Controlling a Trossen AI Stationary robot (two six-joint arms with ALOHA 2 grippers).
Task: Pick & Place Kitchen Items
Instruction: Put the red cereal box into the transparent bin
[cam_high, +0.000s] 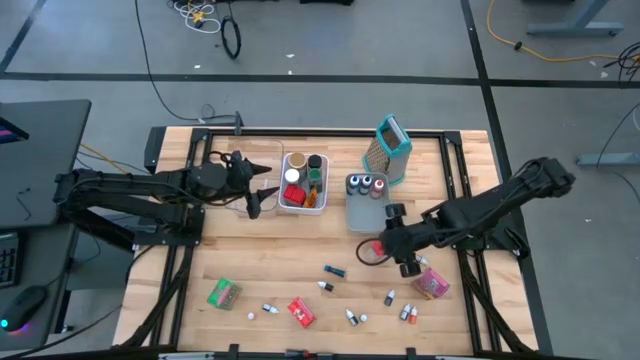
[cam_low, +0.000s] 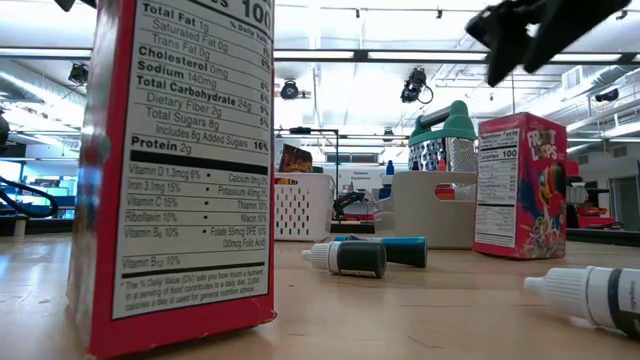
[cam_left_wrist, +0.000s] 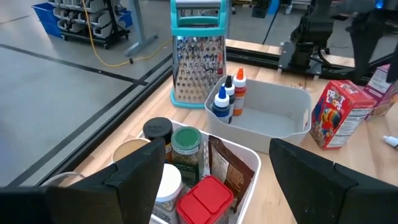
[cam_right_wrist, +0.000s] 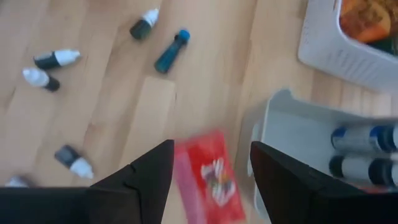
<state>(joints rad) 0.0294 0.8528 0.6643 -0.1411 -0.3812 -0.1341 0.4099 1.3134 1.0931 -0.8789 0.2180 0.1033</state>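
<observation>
The left tool (cam_high: 262, 195) hangs over the desk (cam_high: 200, 270) with its two fingers spread apart and nothing between them, just left of a white bin (cam_high: 303, 207). In the left wrist view that bin holds small round jars with dark, green and white lids (cam_left_wrist: 185, 140), a red lidded box (cam_left_wrist: 205, 196) and a brown packet (cam_left_wrist: 225, 165). To its right sits a grey bin (cam_high: 365, 214) with three small bottles (cam_high: 366, 183) standing at its far end, and behind that stands a metal grater with a teal top (cam_high: 389, 148).

Farther right, the right tool (cam_high: 385, 253) hovers well above the desk just in front of the grey bin, fingers parted and gripping nothing. A red packet (cam_right_wrist: 208, 177) lies on the wood directly beneath it, seen between the fingers in the right wrist view.

Along the desk's near side, from left to right, lie a green packet (cam_high: 223, 293), a red packet (cam_high: 301, 312), several tiny white-capped dark bottles (cam_high: 352, 317), a blue tube (cam_high: 334, 270) and a pink packet (cam_high: 433, 284) near the right tool.
</observation>
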